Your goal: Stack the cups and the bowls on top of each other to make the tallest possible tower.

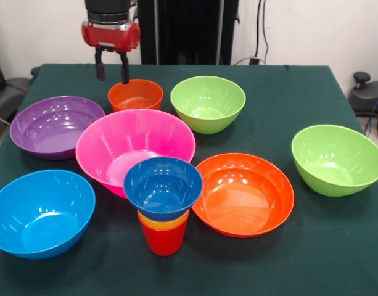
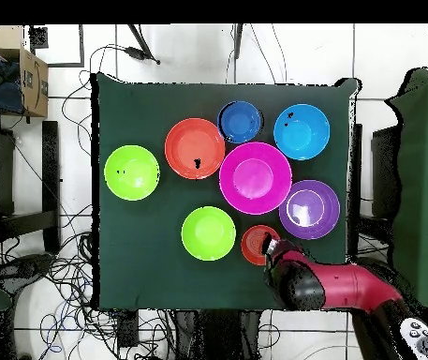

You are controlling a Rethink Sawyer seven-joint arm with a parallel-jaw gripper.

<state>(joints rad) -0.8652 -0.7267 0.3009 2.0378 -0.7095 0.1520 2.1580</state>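
Tool [image 1: 111, 75] hovering with its two fingers spread and empty, above the far-left rim of the small orange-red bowl [image 1: 135, 94].

The tower [image 1: 163, 206] stands at the near middle of the green tabletop [image 1: 299, 246]: red cup [image 1: 163, 239] lowest, orange cup [image 1: 163, 221] nested in it, small blue bowl [image 1: 163, 187] on top. Around it sit the pink bowl [image 1: 134, 148], large orange-red bowl [image 1: 243, 193], light blue bowl [image 1: 41, 212], purple bowl [image 1: 55, 125] and two lime green bowls [image 1: 208, 103], all single.

A: Bowls, finish?
B: Glossy smooth plastic, e.g. pink bowl [image 1: 135, 150], purple bowl [image 1: 55, 126]. Red cup [image 1: 164, 238] same.
A: Table?
B: Matt green cloth [image 1: 287, 259]. Gripper [image 1: 112, 68] housing glossy red.
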